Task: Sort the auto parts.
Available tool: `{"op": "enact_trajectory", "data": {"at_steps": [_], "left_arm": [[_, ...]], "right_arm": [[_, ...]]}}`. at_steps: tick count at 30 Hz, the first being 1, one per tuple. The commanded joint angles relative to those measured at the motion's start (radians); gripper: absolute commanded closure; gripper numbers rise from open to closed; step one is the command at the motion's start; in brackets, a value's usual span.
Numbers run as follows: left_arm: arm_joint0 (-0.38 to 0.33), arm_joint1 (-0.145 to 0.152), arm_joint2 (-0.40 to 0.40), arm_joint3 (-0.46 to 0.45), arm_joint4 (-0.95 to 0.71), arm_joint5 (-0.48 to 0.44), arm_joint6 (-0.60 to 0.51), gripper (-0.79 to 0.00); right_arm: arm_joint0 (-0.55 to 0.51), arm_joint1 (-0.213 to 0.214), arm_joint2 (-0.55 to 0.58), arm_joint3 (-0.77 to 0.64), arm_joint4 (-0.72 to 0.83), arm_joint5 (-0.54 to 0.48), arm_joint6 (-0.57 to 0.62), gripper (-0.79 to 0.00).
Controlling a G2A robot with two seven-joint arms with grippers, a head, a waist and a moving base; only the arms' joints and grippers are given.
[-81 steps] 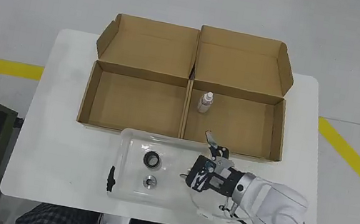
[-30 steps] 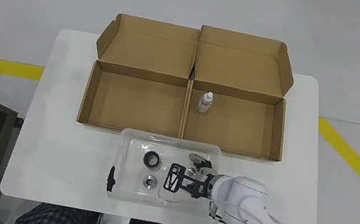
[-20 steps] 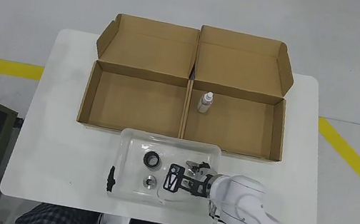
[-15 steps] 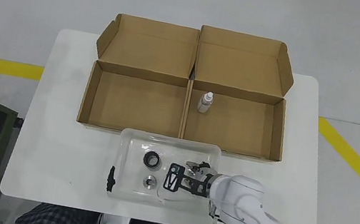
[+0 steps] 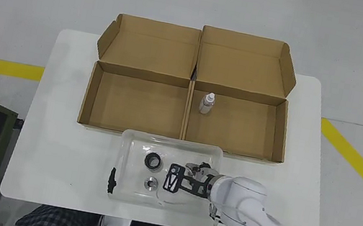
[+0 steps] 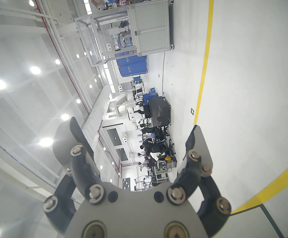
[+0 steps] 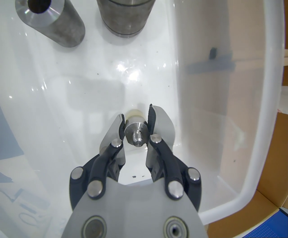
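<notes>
My right gripper (image 7: 135, 122) reaches into the clear plastic bin (image 5: 134, 143) and is shut on a small metal stud with a threaded tip (image 7: 135, 134), low over the bin floor. In the top view the same gripper (image 5: 176, 178) sits mid-bin. Two grey metal cylinders lie beyond it: a ringed one (image 7: 125, 15) (image 5: 154, 161) and a bored one (image 7: 52, 21) (image 5: 151, 184). A small white bottle (image 5: 206, 103) stands in the right cardboard box (image 5: 276, 133). The left gripper (image 6: 135, 144) is open with nothing between its fingers, facing the room.
Two open cardboard boxes sit side by side behind the bin; the left box (image 5: 91, 97) holds nothing. A black clip (image 5: 111, 179) sits at the bin's left rim. The bin wall (image 7: 258, 135) rises close beside my right gripper.
The right arm came in from the bin's right side, reached toward its middle and closed on the stud. Over the last second it hardly moved.
</notes>
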Motion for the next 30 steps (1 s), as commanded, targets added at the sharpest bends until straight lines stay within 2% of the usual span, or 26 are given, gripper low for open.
{"op": "enact_trajectory", "data": {"at_steps": [1,10,30], "left_arm": [[0.0,0.0,0.0,0.0,0.0,0.0,0.0,-0.785],[0.0,0.0,0.0,0.0,0.0,0.0,0.0,-0.785],[0.0,0.0,0.0,0.0,0.0,0.0,0.0,-0.785]], "right_arm": [[-0.002,0.001,0.002,-0.003,-0.005,0.002,-0.013,0.0],[-0.033,0.01,0.046,-0.015,-0.018,0.014,-0.157,0.0],[-0.18,0.057,0.26,-0.068,0.022,-0.087,-0.664,0.0]]}}
